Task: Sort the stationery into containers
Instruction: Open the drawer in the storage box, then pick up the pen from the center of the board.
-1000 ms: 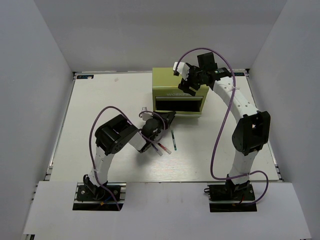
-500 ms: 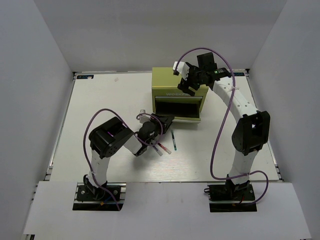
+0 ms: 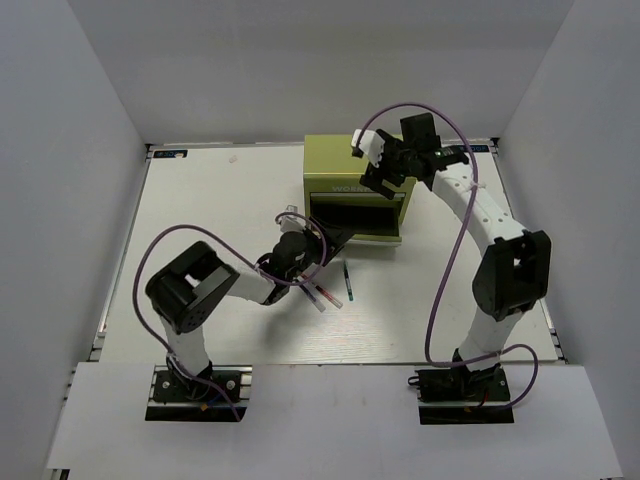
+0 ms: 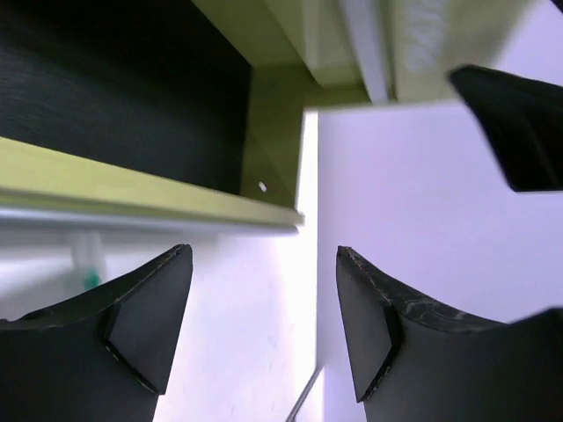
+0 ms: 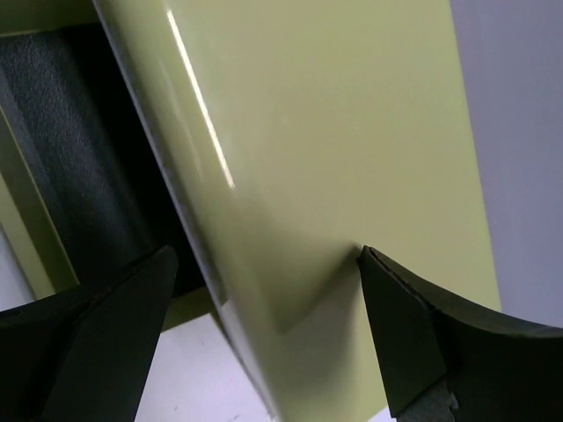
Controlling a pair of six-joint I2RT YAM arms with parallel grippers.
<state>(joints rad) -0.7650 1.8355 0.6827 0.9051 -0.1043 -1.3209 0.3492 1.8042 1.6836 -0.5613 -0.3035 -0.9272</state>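
Observation:
The yellow-green chest (image 3: pixel 340 160) stands at the back of the table with one drawer (image 3: pixel 356 237) pulled out, its dark inside showing. My left gripper (image 3: pixel 335 238) (image 4: pixel 264 251) is open just in front of the drawer's front lip (image 4: pixel 132 189), with nothing between its fingers. My right gripper (image 3: pixel 383 178) (image 5: pixel 268 255) is open wide and straddles the chest's top front edge (image 5: pixel 264 220), one finger (image 5: pixel 413 343) against the top panel. A red-pink pen (image 3: pixel 322 295) and a dark green pen (image 3: pixel 348 283) lie on the table before the chest. A third pen lies beside the red-pink one.
A small pale part of my left wrist shows left of the drawer. White walls close in the table on three sides. My left arm (image 3: pixel 190 290) lies low across the left middle of the table.
My left gripper has opened and the left arm has risen a little, stretching toward the drawer. The drawer stands a little further out. The right gripper has widened slightly on the chest's top.

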